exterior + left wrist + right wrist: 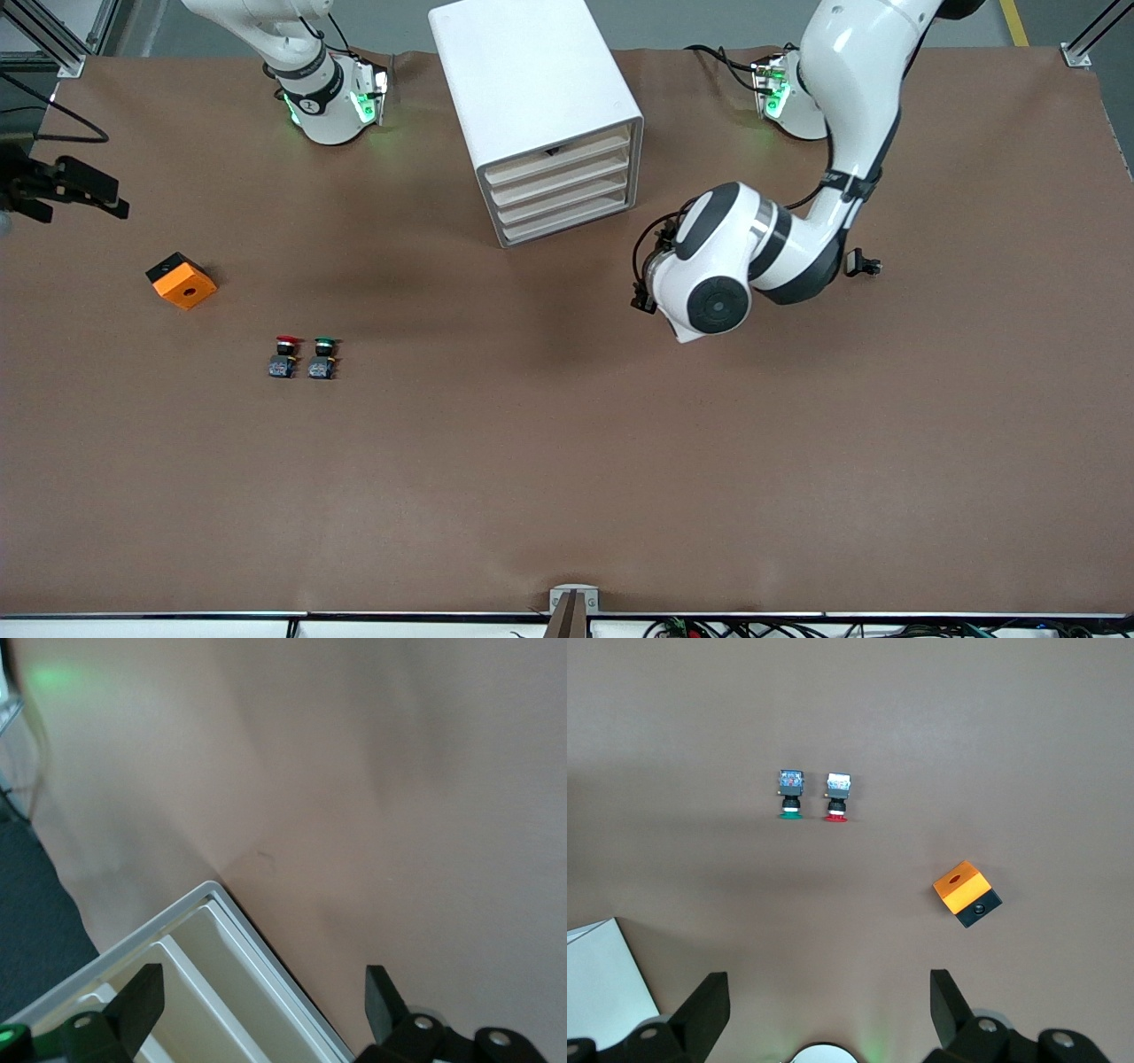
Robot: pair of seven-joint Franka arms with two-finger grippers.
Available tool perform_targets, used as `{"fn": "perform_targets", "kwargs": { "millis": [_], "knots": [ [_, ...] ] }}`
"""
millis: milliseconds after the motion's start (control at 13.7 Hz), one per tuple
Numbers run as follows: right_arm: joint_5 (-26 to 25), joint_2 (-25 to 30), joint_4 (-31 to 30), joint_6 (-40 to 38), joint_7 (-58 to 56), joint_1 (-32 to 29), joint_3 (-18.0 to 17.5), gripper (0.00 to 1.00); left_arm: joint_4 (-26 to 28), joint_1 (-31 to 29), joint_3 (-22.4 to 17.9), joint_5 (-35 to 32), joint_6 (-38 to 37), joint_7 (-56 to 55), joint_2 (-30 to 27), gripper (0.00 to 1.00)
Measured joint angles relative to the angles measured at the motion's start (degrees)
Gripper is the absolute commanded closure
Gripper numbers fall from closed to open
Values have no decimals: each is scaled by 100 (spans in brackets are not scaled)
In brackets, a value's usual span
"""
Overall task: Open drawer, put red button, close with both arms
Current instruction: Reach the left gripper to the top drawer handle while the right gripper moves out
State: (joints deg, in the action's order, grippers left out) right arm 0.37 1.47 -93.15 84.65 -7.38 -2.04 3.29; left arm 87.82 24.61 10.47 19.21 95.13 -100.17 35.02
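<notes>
The white cabinet [532, 89] stands near the robots' bases, with all four cream-fronted drawers shut. The drawer [562, 177] is second from the top. The red button [283, 356] stands on the table toward the right arm's end, beside the green-capped one [322, 357]; it also shows in the right wrist view [836, 797]. My left gripper [645, 283] is open and empty over the table beside the cabinet's front corner [177, 930]; it also shows in its own wrist view [261, 983]. My right gripper [111, 199] is open and empty, high over the table's right-arm end [828, 981].
An orange cube [182, 281] with a black base lies nearer the right arm's end than the buttons and shows in the right wrist view [966, 893]. The green-capped button [789, 796] shows there too. The brown table [567, 461] spreads wide toward the front camera.
</notes>
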Motion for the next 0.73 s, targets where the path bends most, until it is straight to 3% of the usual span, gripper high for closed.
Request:
{"fn": "perform_targets", "kwargs": {
  "millis": [437, 728],
  "knots": [
    [-8, -968, 186, 225, -6, -13, 10, 0, -173, 59, -2, 1026, -2, -920, 451, 0],
    [52, -1116, 174, 477, 170, -29, 15, 0, -237, 48, -27, 1709, -31, -1681, 477, 0]
  ]
}}
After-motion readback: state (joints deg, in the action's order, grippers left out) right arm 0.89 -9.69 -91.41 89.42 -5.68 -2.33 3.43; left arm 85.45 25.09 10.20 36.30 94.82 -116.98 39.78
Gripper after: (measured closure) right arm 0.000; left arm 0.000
